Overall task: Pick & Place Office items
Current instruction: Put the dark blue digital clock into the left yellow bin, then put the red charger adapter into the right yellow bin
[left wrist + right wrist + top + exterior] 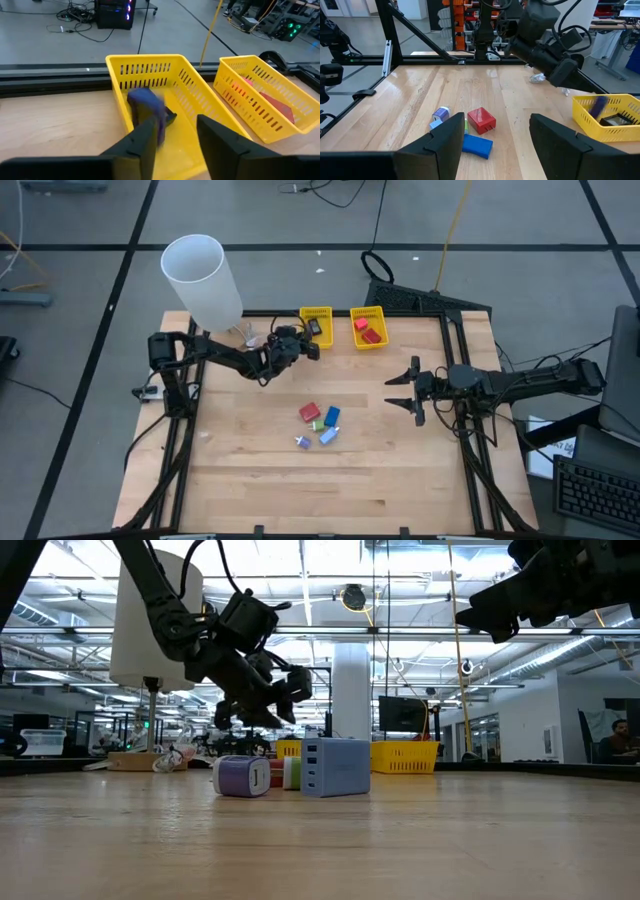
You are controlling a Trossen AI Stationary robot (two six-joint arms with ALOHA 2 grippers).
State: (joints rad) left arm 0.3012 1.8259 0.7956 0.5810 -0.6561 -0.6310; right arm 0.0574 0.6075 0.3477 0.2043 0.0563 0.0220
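Observation:
My left gripper is open above the near end of the left yellow basket. In the left wrist view, a blurred blue item shows inside that basket, just past my fingertips and apart from them. It is next to a black item. A red, a green, a blue, a light blue and a small purple-and-white item lie on the table's middle. My right gripper is open and empty to their right.
The right yellow basket holds red items. A tall white cylinder stands at the far left corner. Black frame rails run along the table's left and right edges. Bare wood lies toward the near edge.

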